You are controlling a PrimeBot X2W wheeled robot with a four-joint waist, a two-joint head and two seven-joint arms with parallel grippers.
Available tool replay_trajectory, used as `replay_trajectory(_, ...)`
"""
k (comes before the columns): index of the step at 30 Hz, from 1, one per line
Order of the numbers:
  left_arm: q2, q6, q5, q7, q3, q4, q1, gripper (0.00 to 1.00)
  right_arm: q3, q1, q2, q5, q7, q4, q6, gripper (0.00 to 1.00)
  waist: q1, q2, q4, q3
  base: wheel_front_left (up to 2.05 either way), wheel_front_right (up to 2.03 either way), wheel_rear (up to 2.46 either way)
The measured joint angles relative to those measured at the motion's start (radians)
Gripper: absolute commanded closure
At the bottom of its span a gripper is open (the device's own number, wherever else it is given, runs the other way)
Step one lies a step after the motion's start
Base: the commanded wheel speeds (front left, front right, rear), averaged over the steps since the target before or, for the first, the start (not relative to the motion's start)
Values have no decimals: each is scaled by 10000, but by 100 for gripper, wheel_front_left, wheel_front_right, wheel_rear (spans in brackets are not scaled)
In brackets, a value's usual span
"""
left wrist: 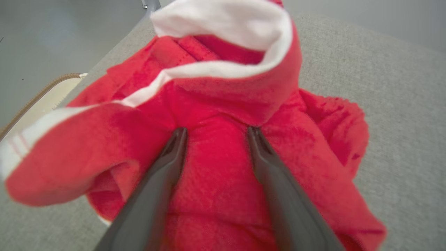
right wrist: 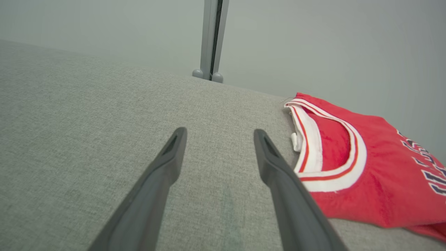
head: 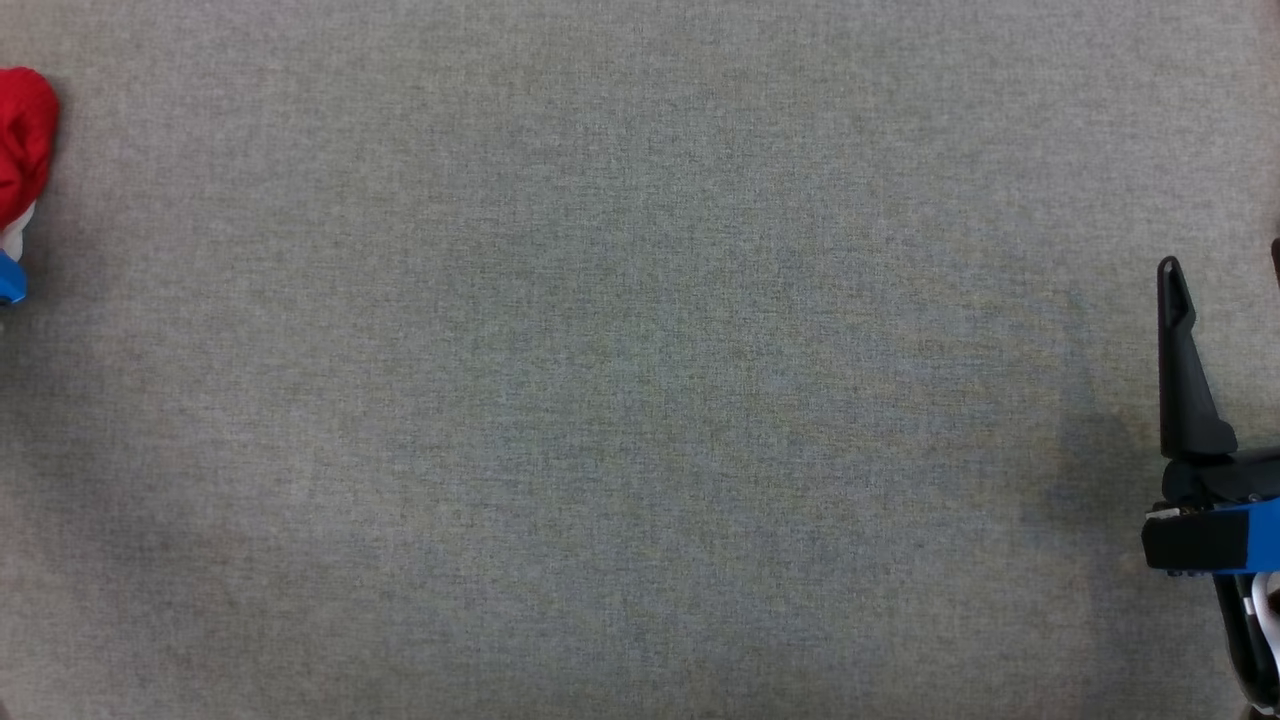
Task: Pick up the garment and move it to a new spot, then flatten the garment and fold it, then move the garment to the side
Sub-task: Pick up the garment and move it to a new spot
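Red fleece garment point(left wrist: 216, 195) is crumpled at the far left edge of the table point(head: 640, 400). Left gripper point(left wrist: 216, 131) wide, tips at the cloth, nothing pinched. Right gripper point(right wrist: 217, 134) wide, empty. I judge it soft, light, floppy. I'd pinch a thick fold near the white trim point(left wrist: 223, 21).

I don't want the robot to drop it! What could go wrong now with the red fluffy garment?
1. The left gripper is open over the bunched red garment; it might pinch only a loose fold, which could slip out.
2. The garment lies near the edge of the table, so a tug could drag it off.
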State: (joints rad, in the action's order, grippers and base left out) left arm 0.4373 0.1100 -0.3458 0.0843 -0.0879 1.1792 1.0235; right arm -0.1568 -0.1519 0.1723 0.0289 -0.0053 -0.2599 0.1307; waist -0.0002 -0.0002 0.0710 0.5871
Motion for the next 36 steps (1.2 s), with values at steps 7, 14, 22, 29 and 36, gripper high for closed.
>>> replay_trajectory(7, -96, 111, 50, -1093, 286, 201, 8, 100, 61, 0, 8, 4, 38, 35, 0, 0, 2, 1, 54, -235, 0, 0, 0)
replay_trajectory(14, 8, 140, 305, -3158, 669, -458, 361, 100, 215, 12, -240, 136, -261, 656, 0, 0, 2, 0, 82, -1012, 0, 0, 0)
replay_trajectory(22, -399, 144, 763, -3459, 1338, -3193, 737, 100, 535, 135, -769, 410, -857, 1893, 0, 0, 0, 0, -175, -2192, 0, 0, 0)
replay_trajectory(29, -951, 199, 1162, -3436, 2629, -6013, 697, 100, 769, 150, -1053, 637, -1365, 2794, 0, 0, 0, 0, -945, -2915, 0, 0, 0)
replay_trajectory(36, -1494, 213, 1020, -2700, 3682, -7471, 447, 100, 943, 148, -1172, 982, -1743, 3494, 0, 0, 1, 0, -1856, -3296, 0, 0, 0)
